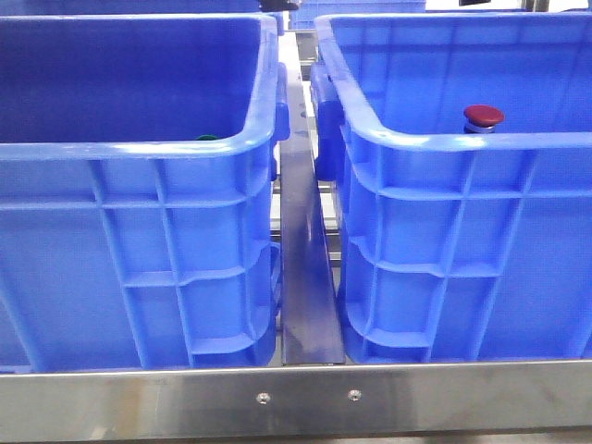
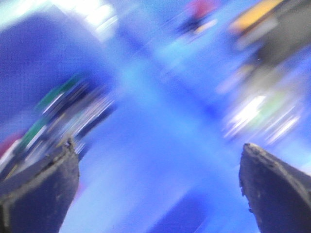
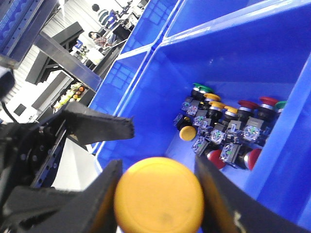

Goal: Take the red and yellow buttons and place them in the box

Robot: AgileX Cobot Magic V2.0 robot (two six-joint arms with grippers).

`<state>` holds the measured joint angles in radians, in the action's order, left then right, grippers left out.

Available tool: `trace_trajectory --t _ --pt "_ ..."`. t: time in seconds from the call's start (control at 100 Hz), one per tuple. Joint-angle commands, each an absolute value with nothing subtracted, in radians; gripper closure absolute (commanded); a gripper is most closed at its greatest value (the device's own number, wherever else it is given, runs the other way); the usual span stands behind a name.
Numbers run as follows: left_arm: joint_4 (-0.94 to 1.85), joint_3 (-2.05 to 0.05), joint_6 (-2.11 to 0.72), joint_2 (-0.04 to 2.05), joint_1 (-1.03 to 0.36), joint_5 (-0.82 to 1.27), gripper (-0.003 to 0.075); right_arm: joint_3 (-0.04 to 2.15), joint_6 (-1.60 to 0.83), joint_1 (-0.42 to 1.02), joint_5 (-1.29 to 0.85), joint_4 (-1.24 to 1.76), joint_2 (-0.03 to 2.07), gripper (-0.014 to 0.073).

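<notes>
As right end effector (image 3: 158, 194) grips yellow button (image 3: 159, 195), crate (image 3: 146, 87) below

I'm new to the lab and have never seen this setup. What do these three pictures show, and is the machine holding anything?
It is a robot with two arms, each ending in a two-fingered gripper.

The front view looks forward over two blue crates: the left crate and the right crate. A red button peeks over the right crate's rim; a bit of green shows in the left one.

The other two pictures come from cameras on the wrists. The right gripper is shut on a yellow button, above a crate holding a cluster of red, yellow and green buttons.

The left wrist view is badly blurred. The left gripper has its fingers wide apart with nothing between them.
</notes>
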<state>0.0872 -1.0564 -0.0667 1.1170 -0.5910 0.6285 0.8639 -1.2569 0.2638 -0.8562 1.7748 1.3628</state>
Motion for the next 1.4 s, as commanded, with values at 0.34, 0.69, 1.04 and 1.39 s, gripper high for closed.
trace_trajectory --t 0.34,0.69,1.04,1.39 --pt "0.104 -0.85 -0.039 0.74 -0.125 0.575 0.0102 0.896 -1.274 0.261 -0.888 1.912 1.332 0.0473" --pt "0.14 -0.827 -0.03 0.643 0.017 0.573 0.0207 0.896 -1.314 0.26 -0.849 1.914 1.32 0.0473" --pt "0.136 -0.827 -0.036 0.643 0.017 0.578 0.0739 0.896 -1.452 0.111 -0.666 1.922 1.188 0.0473" --pt "0.136 -0.827 -0.036 0.643 0.017 0.581 0.0739 0.894 -1.807 0.012 -0.192 1.923 1.165 0.0473"
